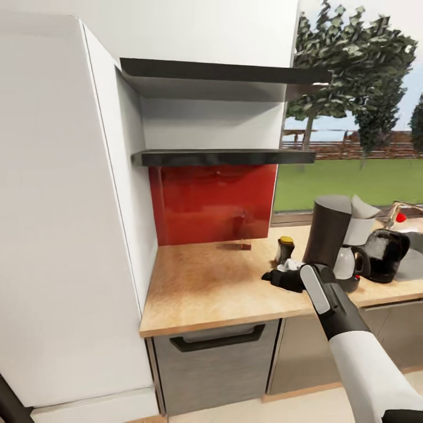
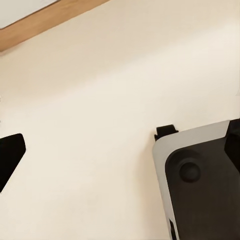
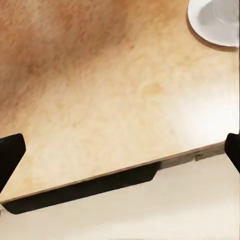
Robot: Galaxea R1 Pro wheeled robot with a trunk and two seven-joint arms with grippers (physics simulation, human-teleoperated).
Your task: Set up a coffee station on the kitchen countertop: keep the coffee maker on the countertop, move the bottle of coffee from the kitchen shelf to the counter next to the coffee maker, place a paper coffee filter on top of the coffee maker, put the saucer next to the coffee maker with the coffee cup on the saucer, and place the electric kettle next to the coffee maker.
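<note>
On the kitchen countertop (image 1: 205,282) stands the coffee maker (image 1: 330,235), with a white paper coffee filter (image 1: 365,208) at its top. Right of it sits the electric kettle (image 1: 386,254); left of it stands the bottle of coffee (image 1: 285,249). The saucer (image 1: 291,265) peeks out between the bottle and my right gripper (image 1: 282,278), which hovers low over the counter just in front of it. In the right wrist view the saucer (image 3: 216,21) carries a white round shape, likely the coffee cup, and the gripper (image 3: 120,150) is open and holds nothing. My left gripper (image 2: 120,150) is open above the floor. The kitchen shelf (image 1: 223,157) hangs above.
A tall white cabinet (image 1: 64,223) walls off the counter's left end. A red backsplash (image 1: 211,202) lies under the shelf. A sink tap (image 1: 399,212) is at the far right. Grey drawer fronts with a black handle (image 1: 217,339) sit below the counter edge.
</note>
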